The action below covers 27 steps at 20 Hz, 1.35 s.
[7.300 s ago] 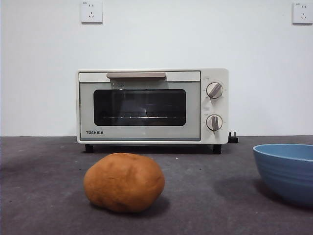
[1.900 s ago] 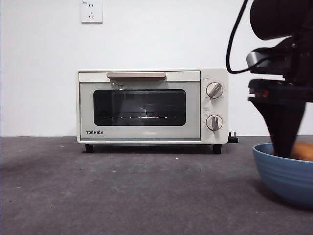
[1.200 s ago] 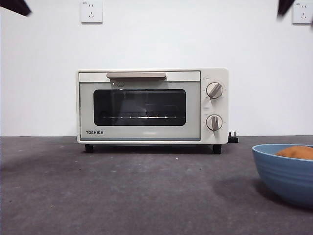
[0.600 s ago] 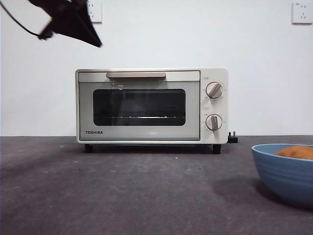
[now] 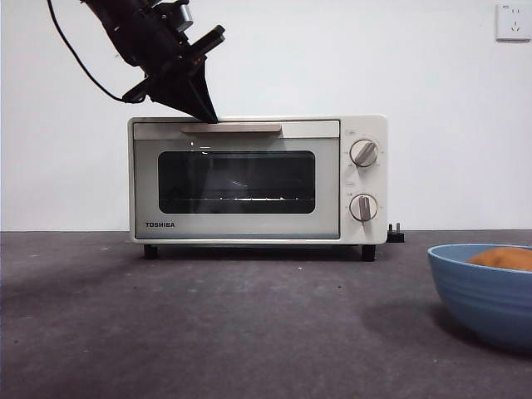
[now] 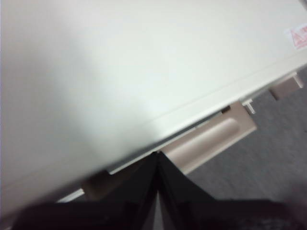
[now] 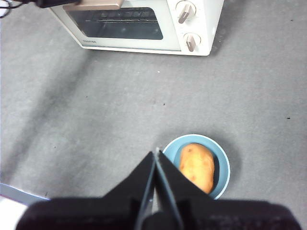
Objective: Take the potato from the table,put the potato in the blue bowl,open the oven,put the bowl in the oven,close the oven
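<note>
Left tool at the oven handle, potato in the bowl

The left tool (image 5: 204,112), closed and empty, touched the handle (image 5: 231,128) of the shut oven (image 5: 258,179) at its tip. The right tool (image 7: 156,154), closed too, hung high above the worktop (image 5: 249,324), with the potato (image 7: 196,166) in the blue bowl (image 7: 221,175) just beside its tip.

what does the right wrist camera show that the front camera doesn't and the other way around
Only the right wrist view shows the whole potato lying inside the blue bowl, seen from above, with the shut right gripper high over the table beside the bowl. Only the front view shows a wall socket. Both show the oven door closed, its two knobs, and the potato in the bowl.
</note>
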Available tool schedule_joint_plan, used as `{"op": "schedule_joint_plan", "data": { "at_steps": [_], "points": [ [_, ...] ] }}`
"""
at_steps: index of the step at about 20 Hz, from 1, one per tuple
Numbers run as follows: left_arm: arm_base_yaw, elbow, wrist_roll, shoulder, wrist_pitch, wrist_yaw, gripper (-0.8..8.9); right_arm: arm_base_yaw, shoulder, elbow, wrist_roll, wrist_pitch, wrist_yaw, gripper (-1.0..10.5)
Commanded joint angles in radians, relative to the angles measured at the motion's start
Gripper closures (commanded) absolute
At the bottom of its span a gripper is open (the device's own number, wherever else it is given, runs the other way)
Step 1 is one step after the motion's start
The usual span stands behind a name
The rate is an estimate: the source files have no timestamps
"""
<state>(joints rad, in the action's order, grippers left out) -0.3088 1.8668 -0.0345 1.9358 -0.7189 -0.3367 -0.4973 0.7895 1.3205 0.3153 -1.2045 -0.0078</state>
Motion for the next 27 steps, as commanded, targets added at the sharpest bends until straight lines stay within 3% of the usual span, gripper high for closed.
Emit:
{"op": "schedule_joint_plan", "data": {
  "at_steps": [1, 10, 18, 21, 27],
  "points": [
    [-0.007, -0.006, 0.012, 0.030, -0.018, 0.042, 8.19, -0.001, -0.002, -0.003, 0.011, 0.005, -0.004, 9.6],
    [-0.021, -0.006, 0.069, 0.030, -0.172, 0.056, 8.19, -0.001, -0.047, -0.002, 0.035, 0.001, 0.001, 9.6],
    [-0.089, -0.013, 0.095, 0.030, -0.321, 0.172, 8.19, -0.001, -0.185, -0.002, 0.079, -0.053, 0.037, 9.6],
    [-0.127, -0.047, 0.094, 0.030, -0.325, 0.232, 8.19, -0.001, -0.204, -0.002, 0.079, -0.088, 0.043, 9.6],
    [-0.174, -0.159, 0.060, 0.030, -0.278, 0.238, 8.19, -0.001, -0.206, -0.001, 0.077, -0.107, 0.068, 9.6]
  ]
}}
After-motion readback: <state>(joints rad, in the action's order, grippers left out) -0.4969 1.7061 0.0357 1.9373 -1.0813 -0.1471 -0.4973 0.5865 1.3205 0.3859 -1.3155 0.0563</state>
